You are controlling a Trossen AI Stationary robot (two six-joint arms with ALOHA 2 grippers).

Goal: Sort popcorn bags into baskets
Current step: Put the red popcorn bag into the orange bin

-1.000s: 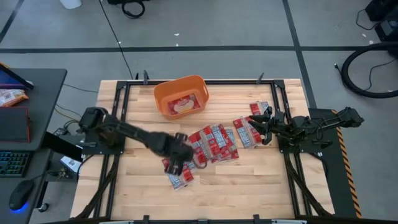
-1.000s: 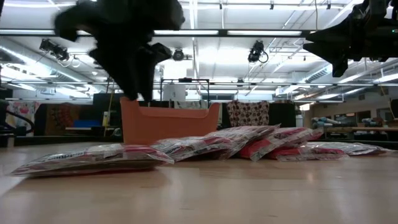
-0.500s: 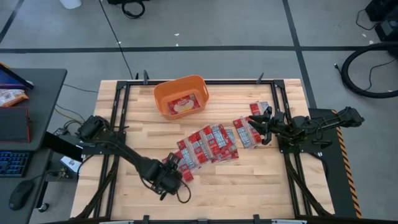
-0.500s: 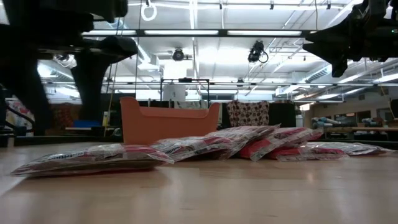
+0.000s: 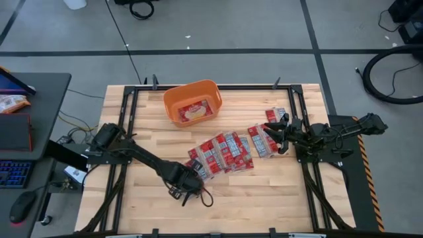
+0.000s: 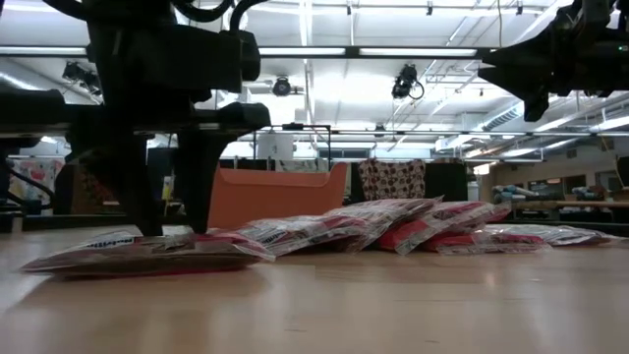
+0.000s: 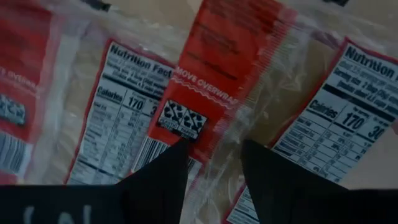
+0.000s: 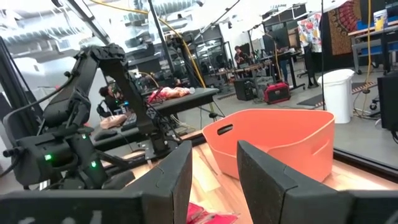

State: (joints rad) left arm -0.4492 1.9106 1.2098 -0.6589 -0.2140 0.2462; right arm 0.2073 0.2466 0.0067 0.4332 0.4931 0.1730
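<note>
left gripper [image 5: 187,186] open over the nearest popcorn bag [image 6: 147,252]; orange tub [image 5: 192,101] behind; right gripper [image 5: 276,134] open, empty.

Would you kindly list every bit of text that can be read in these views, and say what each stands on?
"Nutrition Fact", "Calories 170": white panel of a popcorn bag under the left gripper.
"MOVE OVERWRAP" (start cut off): red band of the middle bag.
"Nutrition", "Calories 170": panel of a third bag.
Finer panel print and barcode digits: too small to read.
High and low views, orange basket: nothing legible.
</note>
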